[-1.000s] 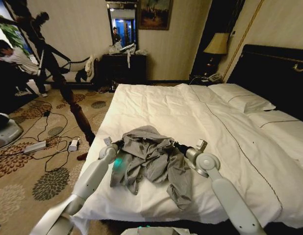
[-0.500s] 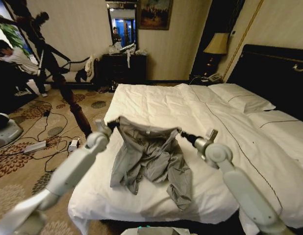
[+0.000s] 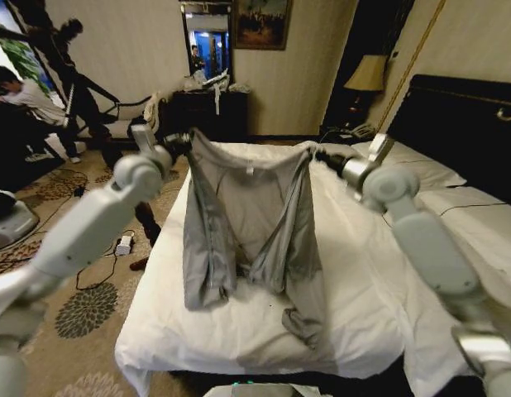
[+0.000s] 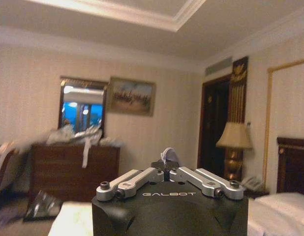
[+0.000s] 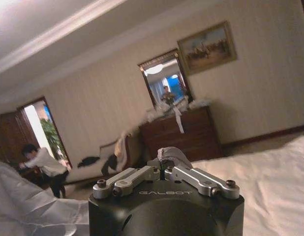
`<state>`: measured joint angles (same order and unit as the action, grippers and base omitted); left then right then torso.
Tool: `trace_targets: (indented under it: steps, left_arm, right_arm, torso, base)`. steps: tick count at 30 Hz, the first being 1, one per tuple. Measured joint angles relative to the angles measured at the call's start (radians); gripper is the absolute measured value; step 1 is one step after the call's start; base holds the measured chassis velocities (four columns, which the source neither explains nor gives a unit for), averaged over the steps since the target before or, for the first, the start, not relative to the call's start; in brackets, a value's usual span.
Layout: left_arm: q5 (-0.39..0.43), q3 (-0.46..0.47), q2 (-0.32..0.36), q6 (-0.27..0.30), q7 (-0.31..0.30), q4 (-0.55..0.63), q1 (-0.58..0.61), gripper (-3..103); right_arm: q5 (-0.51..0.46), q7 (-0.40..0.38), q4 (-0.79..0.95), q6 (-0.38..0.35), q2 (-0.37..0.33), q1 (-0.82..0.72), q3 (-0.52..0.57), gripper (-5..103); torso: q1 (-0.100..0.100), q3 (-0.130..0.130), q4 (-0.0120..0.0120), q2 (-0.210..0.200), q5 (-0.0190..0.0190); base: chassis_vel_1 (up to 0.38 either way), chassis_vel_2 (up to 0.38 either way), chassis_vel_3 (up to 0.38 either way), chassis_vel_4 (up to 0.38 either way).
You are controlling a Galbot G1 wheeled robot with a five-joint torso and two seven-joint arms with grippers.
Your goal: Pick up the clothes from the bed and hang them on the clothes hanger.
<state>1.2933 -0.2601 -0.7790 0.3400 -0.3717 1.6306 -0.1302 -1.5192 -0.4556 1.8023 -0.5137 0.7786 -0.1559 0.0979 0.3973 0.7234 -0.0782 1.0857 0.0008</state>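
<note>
The clothes, a light-grey shirt (image 3: 247, 211), hang spread by the shoulders between my two grippers above the bed (image 3: 379, 273). The lower folds and one sleeve end still rest on the white duvet. My left gripper (image 3: 183, 141) is shut on one shoulder and my right gripper (image 3: 316, 153) is shut on the other. In the left wrist view the left gripper (image 4: 167, 170) pinches a tuft of grey cloth (image 4: 168, 154). The right gripper (image 5: 164, 170) pinches a similar tuft of cloth (image 5: 171, 154) in its wrist view. The clothes hanger is the dark wooden coat stand left of the bed.
The dark wooden coat stand (image 3: 74, 78) rises off the bed's left side. Cables and power strips (image 3: 123, 244) lie on the patterned carpet there. A dark dresser (image 3: 207, 112) stands at the far wall. A lamp (image 3: 367, 74) and the black headboard (image 3: 462, 116) are at the right.
Both arms have risen and moved apart, lifting the shirt from a crumpled heap on the duvet until it hangs stretched between the grippers.
</note>
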Motion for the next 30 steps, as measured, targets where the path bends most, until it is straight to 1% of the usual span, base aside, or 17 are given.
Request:
trace_targets:
  steps: [2, 4, 5, 6, 8, 10, 11, 13, 16, 17, 18, 20, 21, 24, 25, 29, 30]
  left_arm:
    - [0.023, -0.035, -0.014, 0.004, 0.0, -0.027, -0.078, 0]
    - [0.031, -0.046, -0.017, 0.005, 0.0, -0.038, -0.106, 0]
    - [0.04, -0.058, -0.015, 0.006, 0.0, -0.048, -0.136, 0]
    - [0.04, -0.058, -0.015, 0.006, 0.0, -0.048, -0.136, 0]
    - [0.059, -0.062, 0.009, 0.01, -0.004, -0.041, -0.163, 0]
    - [0.084, -0.046, 0.064, 0.016, -0.009, 0.017, -0.159, 0]
    - [0.084, -0.046, 0.064, 0.016, -0.009, 0.017, -0.159, 0]
    - [0.106, -0.007, 0.118, 0.023, -0.016, 0.105, -0.131, 0]
    - [0.126, 0.074, 0.22, 0.03, -0.023, 0.253, -0.073, 0]
    - [0.126, 0.074, 0.22, 0.03, -0.023, 0.253, -0.073, 0]
    - [0.133, 0.103, 0.254, 0.03, -0.025, 0.296, -0.056, 0]
    - [0.177, 0.167, 0.321, 0.033, -0.042, 0.374, -0.033, 0]
    - [0.177, 0.167, 0.321, 0.033, -0.042, 0.374, -0.033, 0]
    - [0.263, 0.241, 0.391, 0.048, -0.071, 0.459, -0.025, 0]
    - [0.263, 0.241, 0.391, 0.048, -0.071, 0.459, -0.025, 0]
    - [0.345, 0.318, 0.518, 0.061, -0.089, 0.569, 0.005, 0]
    - [0.345, 0.318, 0.518, 0.061, -0.089, 0.569, 0.005, 0]
  right_arm:
    - [-0.026, 0.0, -0.021, 0.002, 0.005, 0.072, -0.027, 0]
    - [-0.04, 0.0, -0.032, 0.004, 0.008, 0.1, -0.038, 0]
    - [-0.056, 0.0, -0.048, 0.005, 0.011, 0.136, -0.05, 0]
    - [-0.056, 0.0, -0.048, 0.005, 0.011, 0.136, -0.05, 0]
    - [-0.088, -0.004, -0.055, 0.007, 0.006, 0.174, -0.055, 0]
    - [-0.135, -0.019, -0.022, 0.007, -0.018, 0.178, -0.045, 0]
    - [-0.135, -0.019, -0.022, 0.007, -0.018, 0.178, -0.045, 0]
    - [-0.188, -0.038, 0.033, 0.009, -0.053, 0.159, -0.018, 0]
    - [-0.26, -0.066, 0.141, 0.016, -0.122, 0.098, 0.066, 0]
    - [-0.26, -0.066, 0.141, 0.016, -0.122, 0.098, 0.066, 0]
    - [-0.289, -0.073, 0.188, 0.018, -0.152, 0.076, 0.103, 0]
    - [-0.35, -0.082, 0.286, 0.036, -0.228, 0.043, 0.17, 0]
    - [-0.35, -0.082, 0.286, 0.036, -0.228, 0.043, 0.17, 0]
    - [-0.436, -0.098, 0.385, 0.06, -0.303, 0.034, 0.226, 0]
    - [-0.436, -0.098, 0.385, 0.06, -0.303, 0.034, 0.226, 0]
    - [-0.529, -0.124, 0.445, 0.07, -0.325, 0.061, 0.249, 0]
    - [-0.529, -0.124, 0.445, 0.07, -0.325, 0.061, 0.249, 0]
  torso:
    - [0.0, 0.0, -0.0003, 0.0, -0.0006]
    - [0.0, 0.0, -0.0003, 0.0, -0.0007]
    - [0.0, 0.0, 0.0003, 0.0, -0.0005]
    - [0.0, 0.0, 0.0003, 0.0, -0.0005]
    - [0.0, 0.0, 0.0005, 0.0, -0.001]
    - [0.0, 0.0, 0.0005, 0.0, -0.0007]
    - [0.0, 0.0, 0.0005, 0.0, -0.0007]
    - [0.0, 0.0, 0.0009, 0.0, -0.0012]
    - [0.0, 0.0, 0.0005, 0.0, -0.0009]
    - [0.0, 0.0, 0.0005, 0.0, -0.0009]
    - [0.0, 0.0, 0.0003, 0.0, -0.0008]
    - [0.0, 0.0, 0.0001, 0.0, -0.0007]
    - [0.0, 0.0, 0.0001, 0.0, -0.0007]
    - [-0.001, 0.0, -0.0004, 0.0, -0.001]
    - [-0.001, 0.0, -0.0004, 0.0, -0.001]
    - [0.0, 0.0, 0.0011, 0.0, -0.0009]
    - [0.0, 0.0, 0.0011, 0.0, -0.0009]
  base:
    - [0.0, 0.0, 0.0, 0.0]
    - [0.0, 0.0, 0.0, 0.0]
    - [0.0, 0.0, 0.0, 0.0]
    - [0.0, 0.0, 0.0, 0.0]
    - [0.0, 0.0, 0.0, 0.0]
    - [0.0, 0.0, 0.0, 0.0]
    - [0.0, 0.0, 0.0, 0.0]
    - [0.0, 0.0, 0.0, 0.0]
    - [0.0, 0.0, 0.0, 0.0]
    - [0.0, 0.0, 0.0, 0.0]
    - [0.0, 0.0, 0.0, 0.0]
    - [0.0, 0.0, 0.0, 0.0]
    - [0.0, 0.0, 0.0, 0.0]
    - [0.0, 0.0, 0.0, 0.0]
    - [0.0, 0.0, 0.0, 0.0]
    - [0.0, 0.0, 0.0, 0.0]
    - [0.0, 0.0, 0.0, 0.0]
